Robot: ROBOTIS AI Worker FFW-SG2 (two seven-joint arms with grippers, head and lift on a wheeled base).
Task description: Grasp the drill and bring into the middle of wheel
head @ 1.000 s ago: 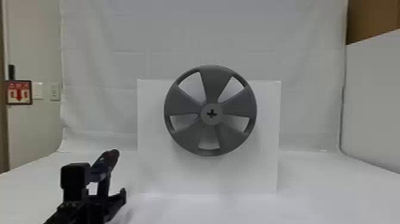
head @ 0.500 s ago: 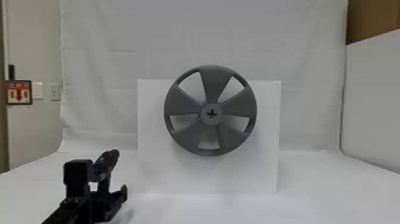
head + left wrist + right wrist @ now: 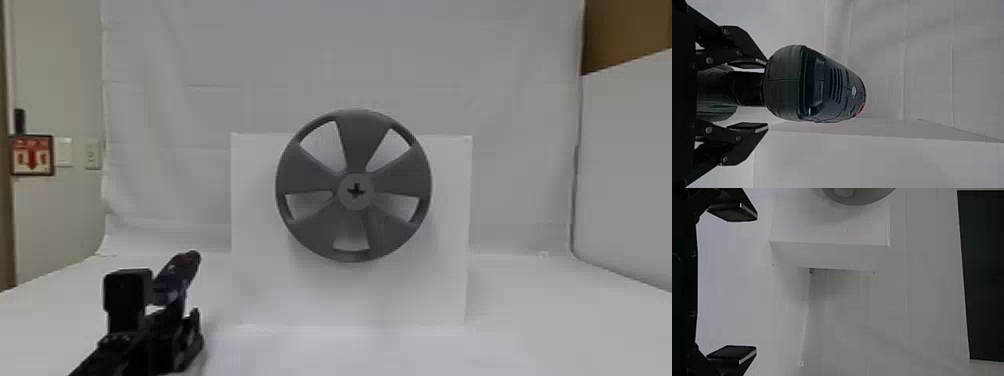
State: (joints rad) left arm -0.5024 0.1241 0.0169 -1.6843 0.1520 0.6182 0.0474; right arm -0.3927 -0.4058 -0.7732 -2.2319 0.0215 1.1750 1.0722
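Drill (image 3: 175,280) with a dark, rounded plastic body sits at the lower left of the head view's frame, its nose, red-tinted at the tip, sloping up and to the right. The shell looks stiff and hard, smooth enough to slip a little, and it is likely fairly heavy for its size, with weight both in the bulky body and in the broad base (image 3: 717,107). Its narrow black handle (image 3: 750,88), between the two, is the place to take hold, squarely and close under the body, so that the nose does not droop or twist.

The black left gripper (image 3: 766,96) has its flat fingers spread, one on each side of that handle; whether either pad touches it, I cannot tell. A firm squeeze there seems safe, since nothing looks fragile.

Farther out, the grey five-spoked wheel (image 3: 357,145), with a cross-shaped hole in its round hub (image 3: 345,200), is mid-frame before a white upright panel (image 3: 260,295). The black right gripper (image 3: 756,283) waits with fingers wide apart at the left of its wrist view
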